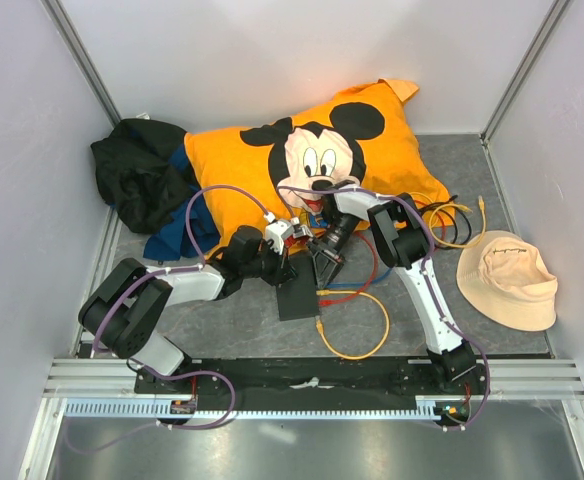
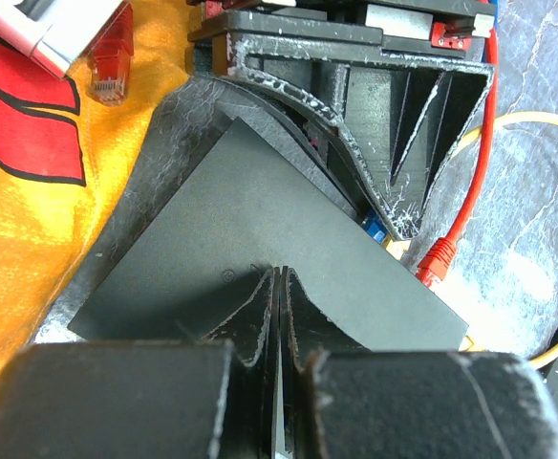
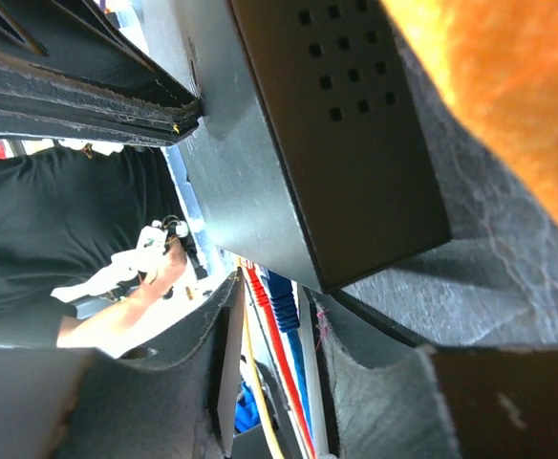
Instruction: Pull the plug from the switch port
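The switch (image 1: 297, 298) is a flat dark box lying on the grey mat in front of the pillow. It also shows in the left wrist view (image 2: 231, 239) and the right wrist view (image 3: 336, 143). My left gripper (image 1: 283, 267) is shut, with its tips (image 2: 281, 272) resting on the switch's top face. My right gripper (image 1: 327, 272) is open at the switch's port edge. Its fingers (image 3: 274, 287) straddle a blue plug (image 3: 281, 298), a red cable (image 3: 260, 287) and a yellow cable (image 3: 250, 363) without gripping them. The red plug (image 2: 439, 260) sits at the switch's edge.
An orange Mickey pillow (image 1: 372, 150) lies behind the switch. A black heap of cloth (image 1: 137, 175) and blue cloth (image 1: 177, 235) are at the back left. A beige hat (image 1: 507, 280) is at the right. A yellow cable loop (image 1: 357, 330) lies in front. A loose red plug (image 2: 107, 67) sits on the pillow.
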`<state>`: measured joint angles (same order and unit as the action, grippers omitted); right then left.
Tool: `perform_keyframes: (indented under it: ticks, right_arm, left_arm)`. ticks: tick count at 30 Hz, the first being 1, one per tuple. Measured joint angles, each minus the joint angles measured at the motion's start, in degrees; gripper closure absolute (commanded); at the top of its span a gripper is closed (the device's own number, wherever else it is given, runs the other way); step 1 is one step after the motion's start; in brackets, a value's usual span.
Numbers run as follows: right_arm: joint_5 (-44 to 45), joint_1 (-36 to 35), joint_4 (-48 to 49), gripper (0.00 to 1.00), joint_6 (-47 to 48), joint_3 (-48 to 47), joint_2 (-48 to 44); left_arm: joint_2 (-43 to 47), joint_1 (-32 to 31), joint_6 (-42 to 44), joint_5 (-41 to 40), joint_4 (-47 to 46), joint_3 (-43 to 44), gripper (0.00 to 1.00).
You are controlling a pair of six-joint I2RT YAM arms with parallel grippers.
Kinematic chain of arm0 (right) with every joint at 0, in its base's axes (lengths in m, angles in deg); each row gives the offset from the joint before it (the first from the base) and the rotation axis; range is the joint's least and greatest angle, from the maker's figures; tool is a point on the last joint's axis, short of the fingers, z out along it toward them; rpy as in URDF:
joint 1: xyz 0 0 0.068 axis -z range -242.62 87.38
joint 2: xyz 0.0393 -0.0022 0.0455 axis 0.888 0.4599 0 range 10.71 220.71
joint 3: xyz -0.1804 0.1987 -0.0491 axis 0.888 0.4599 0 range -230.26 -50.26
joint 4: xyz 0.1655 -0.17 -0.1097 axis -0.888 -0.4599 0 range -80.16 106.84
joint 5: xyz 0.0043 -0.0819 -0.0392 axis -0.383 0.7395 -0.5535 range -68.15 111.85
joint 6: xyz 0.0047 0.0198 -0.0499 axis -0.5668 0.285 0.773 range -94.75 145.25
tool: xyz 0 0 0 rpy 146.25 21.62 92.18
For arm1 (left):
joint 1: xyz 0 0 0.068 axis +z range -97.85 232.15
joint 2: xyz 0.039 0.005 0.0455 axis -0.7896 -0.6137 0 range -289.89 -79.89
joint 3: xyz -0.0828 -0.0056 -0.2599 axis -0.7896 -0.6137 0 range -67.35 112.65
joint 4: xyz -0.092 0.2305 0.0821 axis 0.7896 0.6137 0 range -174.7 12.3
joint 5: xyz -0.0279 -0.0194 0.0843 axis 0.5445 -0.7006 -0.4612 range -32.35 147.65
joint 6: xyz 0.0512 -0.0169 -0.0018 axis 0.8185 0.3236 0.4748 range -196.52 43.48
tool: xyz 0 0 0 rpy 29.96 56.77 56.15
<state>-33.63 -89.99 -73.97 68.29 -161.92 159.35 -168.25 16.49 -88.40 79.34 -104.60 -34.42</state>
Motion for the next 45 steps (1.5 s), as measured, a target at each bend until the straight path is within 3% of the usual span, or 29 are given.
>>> perform_keyframes:
  ticks: [11,26,34,38,45]
  right_arm:
    - [0.42,0.07,0.28,0.67,-2.62,-0.39,0.26]
    - [-0.02,0.00,1.42,0.63,-6.51,-0.52,0.26]
    - [0.59,-0.37,2.60,0.81,-6.88,-0.50,0.26]
    - [0.72,-0.42,2.69,1.00,-6.97,-0.50,0.24]
    - [1.27,-0.11,2.97,1.00,-7.28,-0.31,0.00]
  left_arm:
    - [0.00,0.00,0.00,0.00,0.02,0.00,0.98]
    - [0.00,0.00,0.00,0.02,0.02,0.00,0.98]
    - [0.00,0.00,0.00,0.02,0.02,0.00,0.98]
    - [-0.02,0.00,0.00,0.04,0.02,0.00,0.98]
    - [-0.02,0.00,0.00,0.04,0.00,0.00,0.98]
